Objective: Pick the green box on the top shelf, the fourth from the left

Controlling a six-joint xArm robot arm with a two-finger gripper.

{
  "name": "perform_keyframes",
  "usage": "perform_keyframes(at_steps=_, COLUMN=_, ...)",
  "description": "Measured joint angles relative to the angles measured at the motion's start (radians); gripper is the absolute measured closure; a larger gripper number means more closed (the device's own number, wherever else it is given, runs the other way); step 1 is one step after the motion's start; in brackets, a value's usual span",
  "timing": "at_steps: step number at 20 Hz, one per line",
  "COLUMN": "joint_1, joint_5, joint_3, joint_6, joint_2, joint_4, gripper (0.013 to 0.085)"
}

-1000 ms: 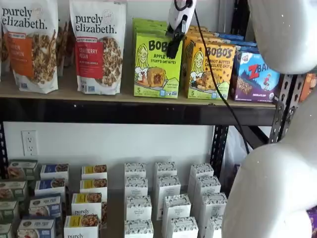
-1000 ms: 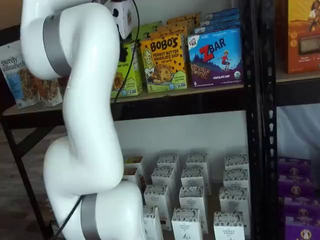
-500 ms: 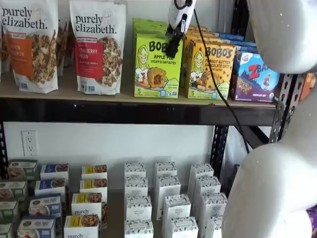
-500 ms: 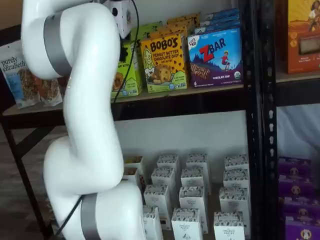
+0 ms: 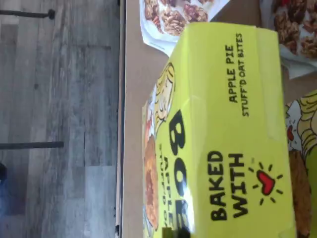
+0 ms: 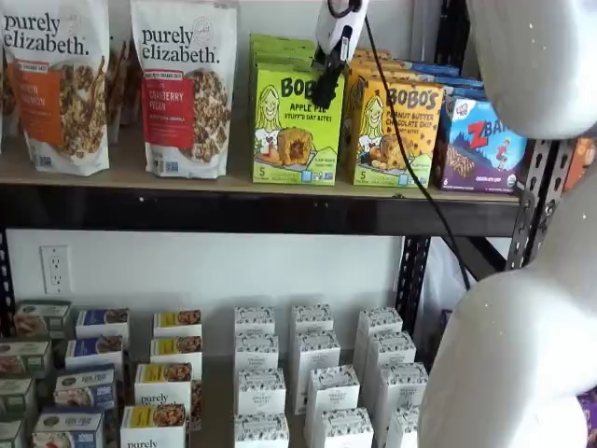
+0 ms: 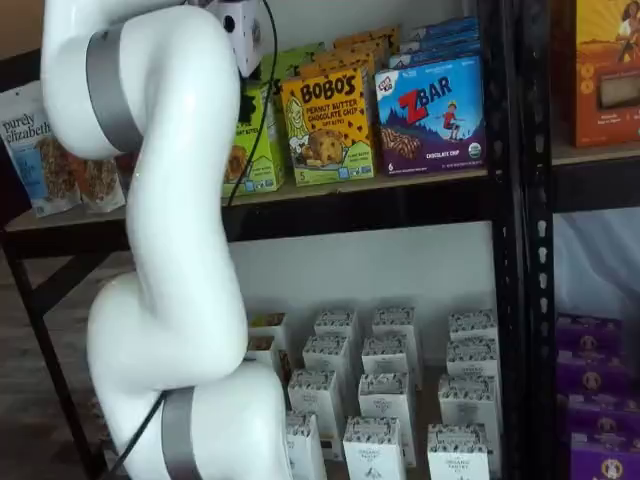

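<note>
Fills most of the wrist view: the green box (image 5: pixel 223 144), lime-green, seen from above, printed "APPLE PIE STUFF'D OAT BITES" and "BAKED WITH" beside a red heart. Stands on the top shelf (image 5: pixel 136 124), a tan board, set back a little from its front edge. Just beside the box, granola bags (image 5: pixel 173 17). Beyond the shelf's edge, grey wood-plank floor (image 5: pixel 54 99).

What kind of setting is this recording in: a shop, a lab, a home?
Probably a mock shop in a lab: a metal rack stocked with the green box, granola bags and white cartons, beside a wall outlet.
</note>
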Motion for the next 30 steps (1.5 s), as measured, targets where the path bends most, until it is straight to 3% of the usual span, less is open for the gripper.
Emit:
perform_keyframes(at_steps=6, joint_1=0.004, joint_5=-0.010, joint_3=0.012, joint_6=0.003, joint_2=-0.005, joint_4=-0.001, gripper=0.0490)
perform_keyframes(at_steps=12, joint_1=0.003, joint_5=-0.009, joint_3=0.016, joint_6=0.001, joint_2=-0.006, joint_4=0.004, gripper=0.0650)
perform_keyframes(at_steps=21, joint_1=0.002, joint_5=0.001, joint_3=0.012, joint_6=0.001, joint_2=-0.006, joint_4=0.004, gripper=0.0650)
perform_keyframes(at_steps=26, joint_1=0.001, joint_5=-0.005, joint_3=0.017, joint_6=0.000, joint_2=-0.010, joint_4=0.009, gripper=0.0770)
perform_keyframes(at_steps=30, joint_1=0.001, joint_5=0.009, joint_3=0.009, joint_6=0.001, joint_2=-0.006, joint_4=0.015, gripper=0.0770)
